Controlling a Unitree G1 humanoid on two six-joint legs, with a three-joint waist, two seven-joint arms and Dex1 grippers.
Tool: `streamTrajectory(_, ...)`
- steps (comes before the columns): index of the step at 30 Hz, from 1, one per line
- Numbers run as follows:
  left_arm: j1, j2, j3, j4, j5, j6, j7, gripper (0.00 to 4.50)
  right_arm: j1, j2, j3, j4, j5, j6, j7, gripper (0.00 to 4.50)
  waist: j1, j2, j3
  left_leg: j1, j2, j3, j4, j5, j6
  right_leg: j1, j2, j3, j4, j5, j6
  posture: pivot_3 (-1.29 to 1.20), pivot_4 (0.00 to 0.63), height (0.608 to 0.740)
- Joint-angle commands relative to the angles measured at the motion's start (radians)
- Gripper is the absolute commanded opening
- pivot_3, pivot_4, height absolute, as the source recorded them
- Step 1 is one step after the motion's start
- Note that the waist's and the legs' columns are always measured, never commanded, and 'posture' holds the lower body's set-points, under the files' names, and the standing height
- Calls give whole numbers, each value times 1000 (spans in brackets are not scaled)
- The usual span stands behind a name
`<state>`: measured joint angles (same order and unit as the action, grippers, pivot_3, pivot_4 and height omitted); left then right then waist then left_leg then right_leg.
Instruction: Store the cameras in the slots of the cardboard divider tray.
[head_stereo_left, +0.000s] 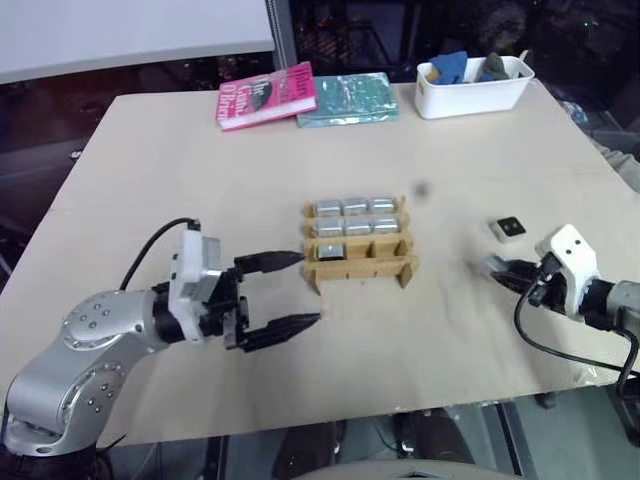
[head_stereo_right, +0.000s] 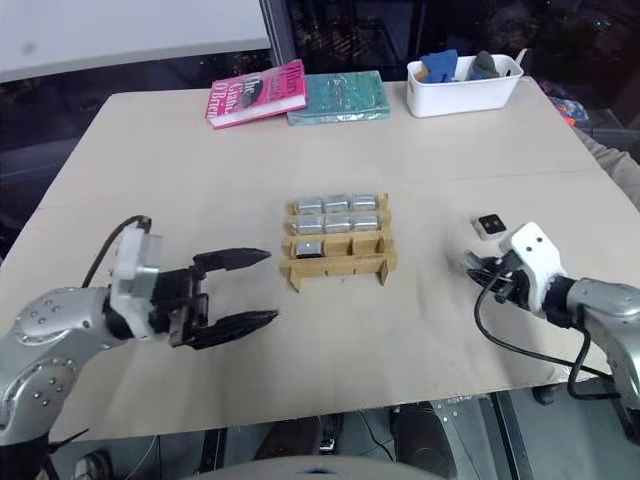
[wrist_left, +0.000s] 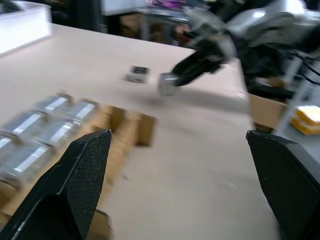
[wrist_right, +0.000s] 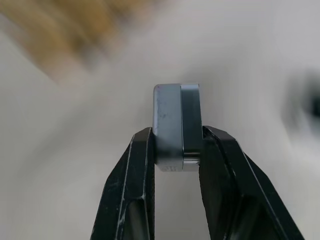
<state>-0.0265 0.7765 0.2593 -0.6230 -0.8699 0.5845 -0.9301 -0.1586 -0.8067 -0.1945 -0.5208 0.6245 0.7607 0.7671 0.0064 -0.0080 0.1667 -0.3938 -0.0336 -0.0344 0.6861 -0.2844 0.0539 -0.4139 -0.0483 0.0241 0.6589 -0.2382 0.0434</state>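
Pale tabletop (head_stereo_left: 200, 180) carries the cardboard divider tray (head_stereo_left: 360, 268) at centre — one loose camera (head_stereo_left: 509, 228) lies to its right. Far edge: pink book (head_stereo_left: 266, 96), teal book (head_stereo_left: 346, 99), white bin (head_stereo_left: 473, 93).

9 cameras (wrist_right: 177, 127), 1 divider tray (head_stereo_left: 360, 268)

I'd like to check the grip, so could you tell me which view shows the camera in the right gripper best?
The right wrist view: the held camera sits large, pinched between the right gripper's fingers. The left wrist view shows it small and blurred, off the table. The eye views show just a grey speck there.
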Motion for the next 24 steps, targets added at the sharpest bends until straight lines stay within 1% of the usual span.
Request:
streamTrajectory(1,-83,-1,-33,-43,-106,92,92,4500,-136,48,9,-135,188,67,-23,692,1,-1,0,0,0,0,0,0,0,0,0,-1,0,0,0,0,150,740)
streamTrajectory(3,-144,-7,-65,-29,-131,122,113,4500,-209,95,53,-146,235,92,-56,692,6,-2,-1,0,0,-1,0,0,0,0,0,-2,-1,0,0,0,150,740)
streamTrajectory(5,-194,-15,-83,-12,-152,141,127,4500,-247,122,82,-155,271,109,-65,692,10,-2,0,-1,-1,-2,0,0,0,0,-1,-3,-1,0,0,0,150,740)
streamTrajectory(8,-242,-15,-81,13,-184,169,134,4500,-267,128,98,-159,301,120,-70,692,9,-2,0,-3,-2,-3,0,2,-3,0,-2,-4,-2,0,0,0,150,740)
streamTrajectory(12,-280,-4,-88,34,-177,170,98,4500,-272,124,111,-171,328,119,-61,692,6,-2,0,-3,-2,-3,0,2,-3,-1,-1,-3,-3,0,0,0,150,740)
streamTrajectory(15,-279,9,-90,45,-161,167,70,4500,-273,125,128,-166,310,103,-60,692,5,-2,0,-3,-2,-3,0,2,-3,-1,-1,-3,-2,0,0,0,150,740)
streamTrajectory(17,-247,29,-75,47,-144,157,43,4500,-280,125,173,-153,247,81,-63,692,3,-2,0,-3,-2,-2,0,2,-3,-1,-1,-3,-2,0,0,0,150,740)
streamTrajectory(20,-142,59,-17,48,-104,121,7,4500,-317,144,310,-79,61,-16,-69,692,-9,-1,0,-2,-2,-1,-1,2,-3,-1,-1,-2,-2,0,0,0,150,740)
streamTrajectory(21,-77,45,24,46,-72,78,3,4500,-342,166,361,-21,-1,-64,-58,692,-17,-1,0,-2,-2,-1,-1,2,-3,-1,-1,-2,-2,0,0,0,150,740)
streamTrajectory(24,58,-3,112,41,-16,-45,-36,4500,-398,209,445,110,-113,-166,-8,692,-22,-1,0,-1,-2,1,-2,2,-3,-2,0,0,-2,0,0,0,150,740)
